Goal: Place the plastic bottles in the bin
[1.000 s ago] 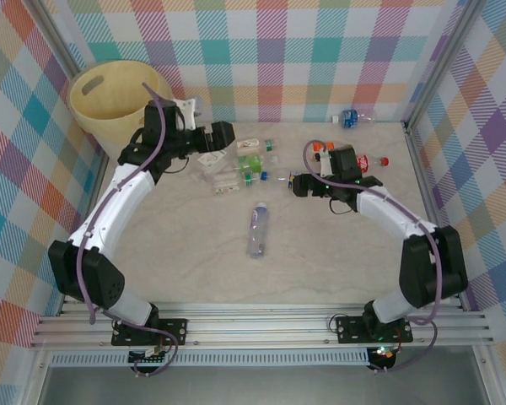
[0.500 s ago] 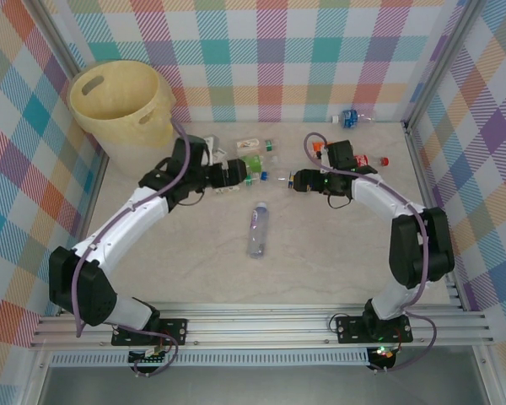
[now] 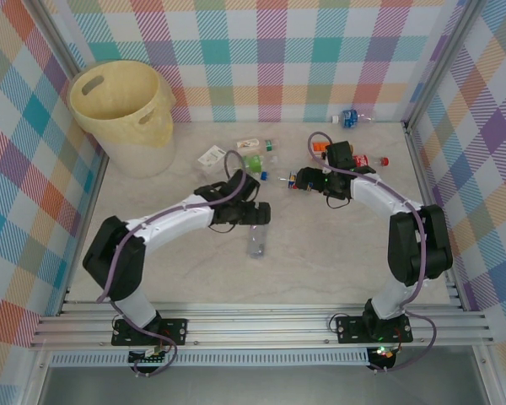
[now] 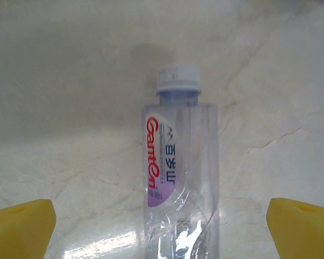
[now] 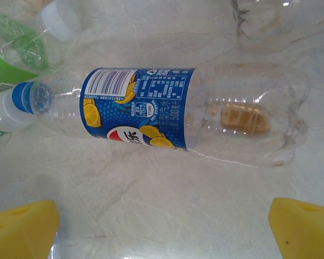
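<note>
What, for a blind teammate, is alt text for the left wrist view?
A clear plastic bottle with a white cap and purple-and-white label lies on the pale marbled table, cap pointing away from the camera. The left gripper is open, its yellow fingertips at the bottom corners either side of the bottle, not touching it.

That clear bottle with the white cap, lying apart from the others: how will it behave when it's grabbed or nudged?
The bottle looks empty, so it is probably light and easily dented under a squeeze. It is round and lies on its side on the smooth table, so a nudge may roll it. Its glossy wall may also be slippery.
</note>
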`<state>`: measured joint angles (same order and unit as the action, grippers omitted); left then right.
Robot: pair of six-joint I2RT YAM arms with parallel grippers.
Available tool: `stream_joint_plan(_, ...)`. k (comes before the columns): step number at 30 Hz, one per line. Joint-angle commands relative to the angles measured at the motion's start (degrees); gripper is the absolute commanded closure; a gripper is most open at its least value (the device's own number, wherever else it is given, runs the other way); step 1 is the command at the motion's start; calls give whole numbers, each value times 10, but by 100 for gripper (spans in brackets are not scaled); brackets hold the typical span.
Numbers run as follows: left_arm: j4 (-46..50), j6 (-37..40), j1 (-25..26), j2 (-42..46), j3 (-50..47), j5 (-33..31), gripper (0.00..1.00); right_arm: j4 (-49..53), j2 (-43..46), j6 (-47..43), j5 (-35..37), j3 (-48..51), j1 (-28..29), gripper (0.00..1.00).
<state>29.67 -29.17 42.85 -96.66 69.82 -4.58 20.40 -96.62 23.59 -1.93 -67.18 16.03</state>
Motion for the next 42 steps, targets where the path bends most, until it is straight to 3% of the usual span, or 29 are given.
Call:
stream_joint_plan(1,34,-6,24,-37,17,-39,0,-12,26,8,5,11,-1,0)
stream_joint_plan(13,49,33,64,-145,66,-68,5,-9,44,0,4,18,-1,0)
stream_joint_plan(24,32,40,64,-173,67,-60,29,-7,86,17,-4,31,-1,0)
stream_joint_plan(30,28,39,63,-172,64,-61,35,-25,129,21,-2,59,-1,0)
stream_joint_plan(36,27,40,60,-165,60,-72,39,-100,201,17,-3,120,0,0)
stream_joint_plan(42,22,38,44,-156,47,-78,44,-219,269,4,-49,194,-1,0)
